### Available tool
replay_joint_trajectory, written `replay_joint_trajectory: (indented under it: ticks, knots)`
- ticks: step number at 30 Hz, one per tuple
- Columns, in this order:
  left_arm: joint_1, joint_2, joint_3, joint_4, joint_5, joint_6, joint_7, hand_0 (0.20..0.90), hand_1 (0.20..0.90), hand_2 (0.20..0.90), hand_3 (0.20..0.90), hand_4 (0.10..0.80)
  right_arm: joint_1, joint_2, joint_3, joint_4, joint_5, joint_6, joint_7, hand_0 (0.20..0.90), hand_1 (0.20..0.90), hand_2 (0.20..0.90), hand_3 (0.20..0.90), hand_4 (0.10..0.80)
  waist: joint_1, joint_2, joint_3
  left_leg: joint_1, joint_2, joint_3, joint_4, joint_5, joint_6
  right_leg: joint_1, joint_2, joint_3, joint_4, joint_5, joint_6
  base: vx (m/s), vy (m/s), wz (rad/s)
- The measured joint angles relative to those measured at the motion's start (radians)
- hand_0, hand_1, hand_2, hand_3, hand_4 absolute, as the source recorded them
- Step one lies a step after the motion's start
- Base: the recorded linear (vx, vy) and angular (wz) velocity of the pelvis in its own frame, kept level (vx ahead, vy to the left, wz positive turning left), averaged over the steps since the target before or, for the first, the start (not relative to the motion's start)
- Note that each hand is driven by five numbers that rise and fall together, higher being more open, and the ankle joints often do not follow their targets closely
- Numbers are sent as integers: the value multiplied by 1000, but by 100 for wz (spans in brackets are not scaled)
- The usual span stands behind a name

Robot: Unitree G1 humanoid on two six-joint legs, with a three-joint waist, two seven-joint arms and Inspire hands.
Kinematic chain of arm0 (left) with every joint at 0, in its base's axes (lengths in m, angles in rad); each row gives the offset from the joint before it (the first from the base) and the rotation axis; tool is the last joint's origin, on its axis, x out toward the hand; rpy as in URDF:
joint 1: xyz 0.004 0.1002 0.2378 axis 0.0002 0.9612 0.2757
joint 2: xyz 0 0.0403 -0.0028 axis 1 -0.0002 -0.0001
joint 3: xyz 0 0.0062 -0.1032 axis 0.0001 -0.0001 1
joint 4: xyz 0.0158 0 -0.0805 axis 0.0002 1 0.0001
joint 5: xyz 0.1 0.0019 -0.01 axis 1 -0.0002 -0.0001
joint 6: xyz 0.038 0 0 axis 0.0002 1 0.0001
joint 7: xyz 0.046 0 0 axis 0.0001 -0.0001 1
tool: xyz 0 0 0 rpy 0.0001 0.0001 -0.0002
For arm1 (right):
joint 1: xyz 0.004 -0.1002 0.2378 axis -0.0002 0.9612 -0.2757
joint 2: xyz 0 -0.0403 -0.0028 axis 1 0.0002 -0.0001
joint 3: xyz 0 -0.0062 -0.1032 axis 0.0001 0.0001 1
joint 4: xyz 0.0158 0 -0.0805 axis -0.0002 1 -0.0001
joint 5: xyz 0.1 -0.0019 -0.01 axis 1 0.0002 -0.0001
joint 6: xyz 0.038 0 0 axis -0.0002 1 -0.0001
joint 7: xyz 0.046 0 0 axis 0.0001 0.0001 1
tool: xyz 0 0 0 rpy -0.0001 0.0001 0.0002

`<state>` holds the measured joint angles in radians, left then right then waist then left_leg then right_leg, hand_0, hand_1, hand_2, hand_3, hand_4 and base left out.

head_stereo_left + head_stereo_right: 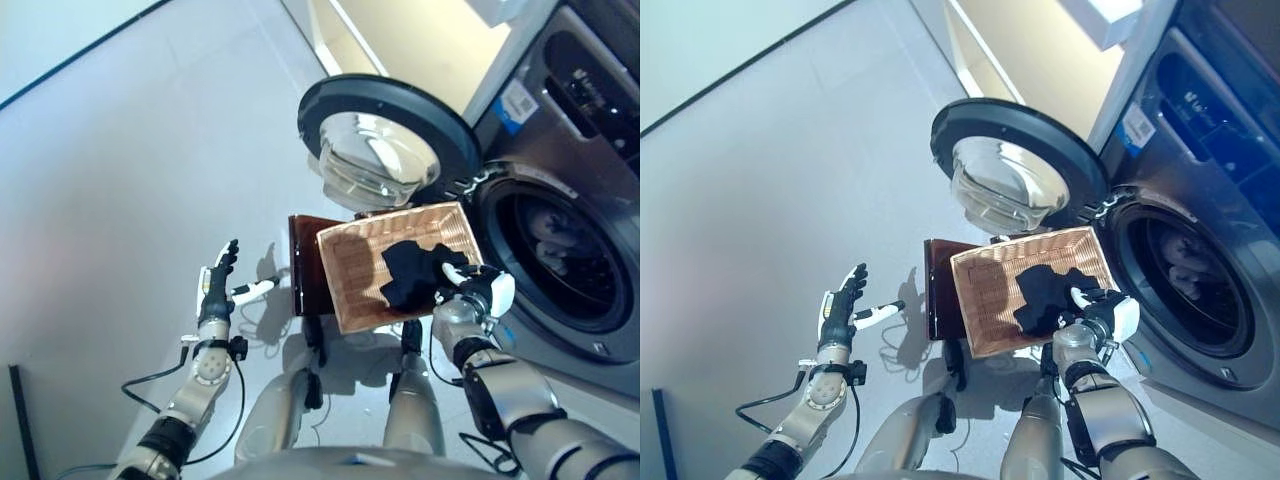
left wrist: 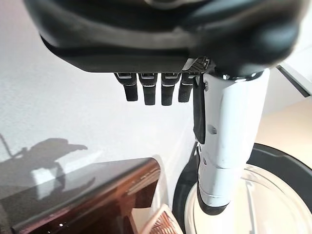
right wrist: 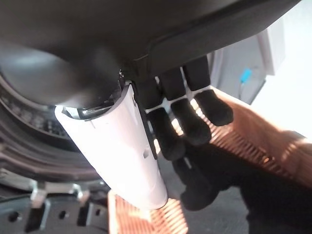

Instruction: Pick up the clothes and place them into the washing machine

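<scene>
A black garment (image 1: pixel 408 272) lies crumpled in a wicker basket (image 1: pixel 345 262), bunched toward the side nearest the washing machine (image 1: pixel 560 180). The basket sits tilted on a dark brown stand (image 1: pixel 305 265), just beside the machine's opening. The machine is grey, its round door (image 1: pixel 385 130) swung wide open above the basket. Inside the drum (image 1: pixel 560 250), some pale laundry shows dimly.

Pale grey floor (image 1: pixel 120 180), cream wall panel (image 1: pixel 420 40), dark brown stool (image 1: pixel 305 270)

The pale items (image 1: pixel 552 232) inside the washing machine drum (image 1: pixel 560 255) are too dim to identify.
</scene>
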<state>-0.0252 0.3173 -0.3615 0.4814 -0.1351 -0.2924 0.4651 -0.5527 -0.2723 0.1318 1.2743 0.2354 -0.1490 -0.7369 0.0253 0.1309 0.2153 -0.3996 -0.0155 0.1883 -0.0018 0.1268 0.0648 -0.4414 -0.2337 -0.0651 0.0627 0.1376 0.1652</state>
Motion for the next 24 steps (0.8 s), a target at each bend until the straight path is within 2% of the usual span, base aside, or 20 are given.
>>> replay_joint_trajectory:
  ticks: [4,7,9,11,15,18,24]
  knots:
    - [1,-2,2,10,-1,0,-14,900,900,900,900,800,3,0,36,-6,-51,0,40,900,900,900,900,800,-13,-5,-2,8,1,0,-1,0,0,9,2,-1,-1,0,0,1,-47,-1]
    - [4,-7,6,25,-3,1,-25,900,900,900,900,800,12,-7,117,-33,-112,24,62,900,900,900,900,800,-17,-10,-3,12,4,-1,-3,-2,-3,12,4,-1,-4,-3,-4,-44,-81,0]
    - [15,-9,15,25,3,-1,-29,900,900,900,900,800,64,-51,236,-149,-249,49,81,900,900,900,900,800,-18,-18,-2,5,4,-1,-3,-2,-3,5,5,-2,-3,-3,-4,-54,-67,0]
    - [31,-8,41,27,10,-1,-29,900,900,900,900,800,86,-71,276,-218,-373,44,106,900,900,900,900,800,-28,-32,0,-6,6,-1,-2,-1,-4,-8,6,-1,2,-3,-5,-91,-87,0]
    - [25,11,78,32,23,-25,-26,900,900,900,900,800,89,-177,428,-321,-647,48,129,900,900,900,900,800,-36,-76,19,-57,11,-5,21,6,-2,-61,9,-2,33,-5,-8,-108,-90,4]
    - [-3,25,76,40,38,-38,-22,900,900,900,900,800,61,-206,479,-318,-788,65,130,900,900,900,900,800,-34,-102,40,-96,24,-18,49,4,-5,-93,19,-9,58,-13,-18,-90,-101,9]
    - [-43,28,76,38,63,-56,-22,900,900,900,900,800,-15,-219,548,-297,-942,95,129,900,900,900,900,800,-33,-99,102,-155,39,-55,71,13,-31,-167,27,-34,154,-58,-33,-74,-84,12]
